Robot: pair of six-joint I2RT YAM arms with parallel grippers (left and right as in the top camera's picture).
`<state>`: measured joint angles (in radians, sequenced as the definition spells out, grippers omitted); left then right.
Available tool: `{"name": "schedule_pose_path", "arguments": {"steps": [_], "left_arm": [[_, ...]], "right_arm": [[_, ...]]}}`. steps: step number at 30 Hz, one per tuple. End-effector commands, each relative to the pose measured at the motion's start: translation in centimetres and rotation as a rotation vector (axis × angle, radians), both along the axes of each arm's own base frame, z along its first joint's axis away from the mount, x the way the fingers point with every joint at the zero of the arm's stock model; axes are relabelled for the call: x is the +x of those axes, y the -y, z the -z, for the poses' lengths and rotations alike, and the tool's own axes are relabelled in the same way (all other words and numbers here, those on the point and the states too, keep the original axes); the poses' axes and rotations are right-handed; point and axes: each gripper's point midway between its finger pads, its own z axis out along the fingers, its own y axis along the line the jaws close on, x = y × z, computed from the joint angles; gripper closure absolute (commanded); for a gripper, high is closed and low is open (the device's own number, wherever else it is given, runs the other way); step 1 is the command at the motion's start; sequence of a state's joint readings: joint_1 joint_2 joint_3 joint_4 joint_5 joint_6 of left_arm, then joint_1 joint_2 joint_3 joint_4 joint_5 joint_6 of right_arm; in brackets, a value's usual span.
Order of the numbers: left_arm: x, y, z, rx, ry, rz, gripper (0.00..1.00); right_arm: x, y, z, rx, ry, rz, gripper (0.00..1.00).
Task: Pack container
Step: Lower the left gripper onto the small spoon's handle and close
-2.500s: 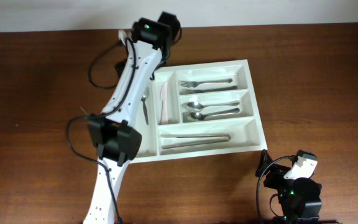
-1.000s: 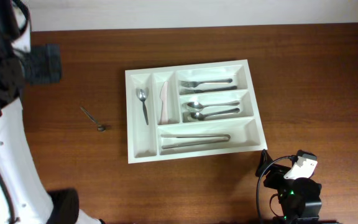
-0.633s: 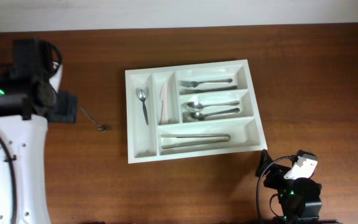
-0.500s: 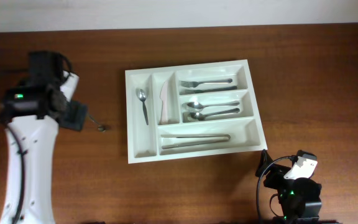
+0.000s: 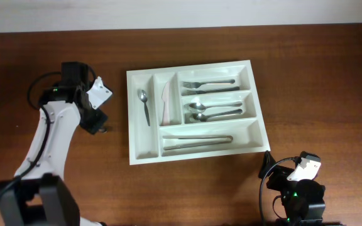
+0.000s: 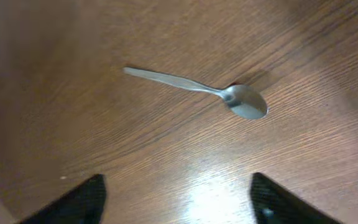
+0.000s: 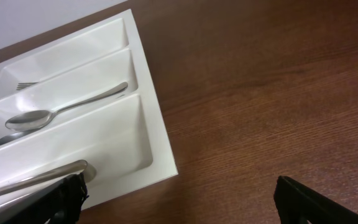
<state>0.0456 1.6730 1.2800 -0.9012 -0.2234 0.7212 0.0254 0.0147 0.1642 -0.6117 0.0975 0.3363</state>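
Note:
The white cutlery tray (image 5: 134, 156) lies mid-table. It holds a spoon (image 5: 145, 105), a white knife (image 5: 166, 103), forks (image 5: 209, 83), spoons (image 5: 213, 111) and tongs (image 5: 197, 141). A small teaspoon (image 6: 197, 90) lies loose on the wood left of the tray. My left gripper (image 5: 96, 119) hovers over it, open and empty. In the left wrist view the two fingertips (image 6: 179, 202) are spread wide, with the teaspoon ahead of them and untouched. My right gripper (image 5: 297, 182) rests at the front right, open and empty (image 7: 179, 199), and faces the tray's corner (image 7: 160, 146).
The table is dark brown wood (image 5: 319, 75). A pale wall edge runs along the back (image 5: 231, 12). The left arm's base is at the front left (image 5: 39, 201). The right arm stays folded near the front edge.
The left arm left the tray, swung out to the far left, then came back right and down over the loose teaspoon. The right arm has not moved.

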Motion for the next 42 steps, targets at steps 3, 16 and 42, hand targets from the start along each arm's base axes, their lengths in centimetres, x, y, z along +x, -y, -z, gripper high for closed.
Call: {"name": "schedule_pose_path", "arguments": {"steps": [3, 16, 42], "left_arm": [[0.3, 0.4, 3.3, 0.104, -0.113, 0.089, 0.30], [0.5, 2.4, 5.3, 0.094, -0.103, 0.008, 0.30], [-1.9, 2.9, 9.2, 0.181, -0.129, 0.063, 0.42]], "right_arm": [[0.0, 0.5, 0.1, -0.010, 0.006, 0.025, 0.01], [0.0, 0.5, 0.1, -0.010, 0.007, 0.025, 0.01], [0.0, 0.5, 0.1, -0.010, 0.007, 0.025, 0.01]]}}
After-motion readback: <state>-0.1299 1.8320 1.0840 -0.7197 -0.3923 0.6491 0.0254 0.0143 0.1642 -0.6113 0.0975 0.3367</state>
